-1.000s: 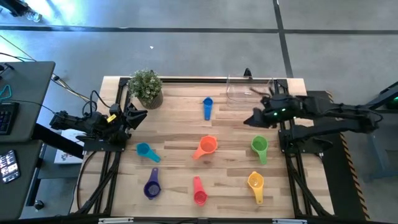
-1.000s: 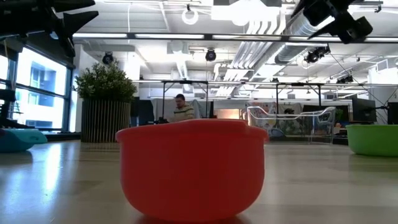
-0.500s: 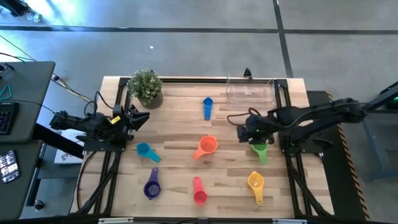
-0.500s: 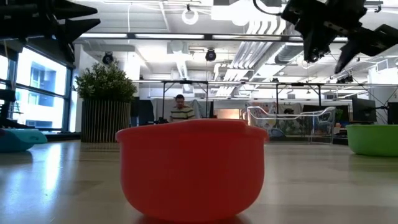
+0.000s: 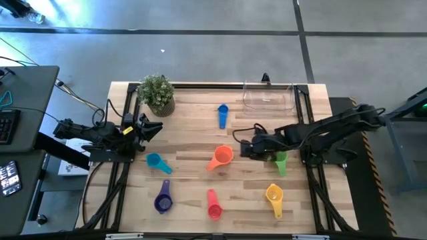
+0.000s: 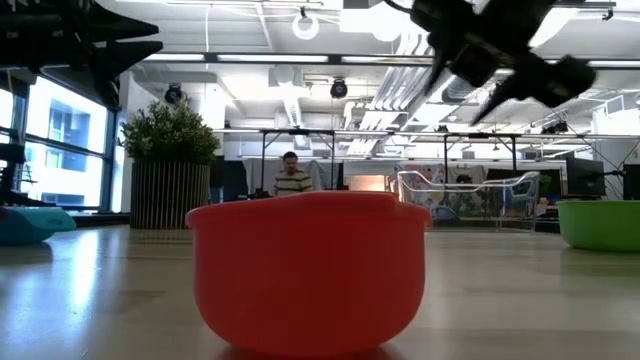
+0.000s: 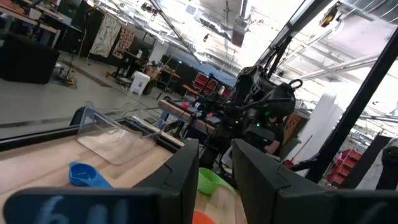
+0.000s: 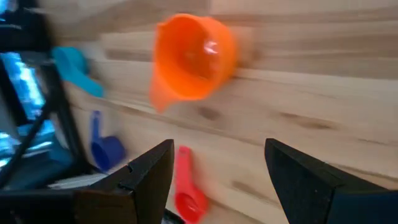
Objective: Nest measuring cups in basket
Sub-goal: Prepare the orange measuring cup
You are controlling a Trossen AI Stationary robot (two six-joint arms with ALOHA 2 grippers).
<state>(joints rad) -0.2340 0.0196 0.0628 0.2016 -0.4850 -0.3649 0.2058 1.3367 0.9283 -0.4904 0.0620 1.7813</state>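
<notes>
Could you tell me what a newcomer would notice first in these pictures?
Seven bright measuring cups lie scattered across the wooden table, none in the clear basket at its far edge. The right gripper, fingers open, reaches in beside the orange cup at the middle.

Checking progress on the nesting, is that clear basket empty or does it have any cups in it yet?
Empty. The basket holds no cups; all seven lie on the table.

The right gripper [image 5: 244,151] now reaches farther left over the table, past the green cup [image 5: 279,162], nearing the orange cup [image 5: 221,157].
</notes>
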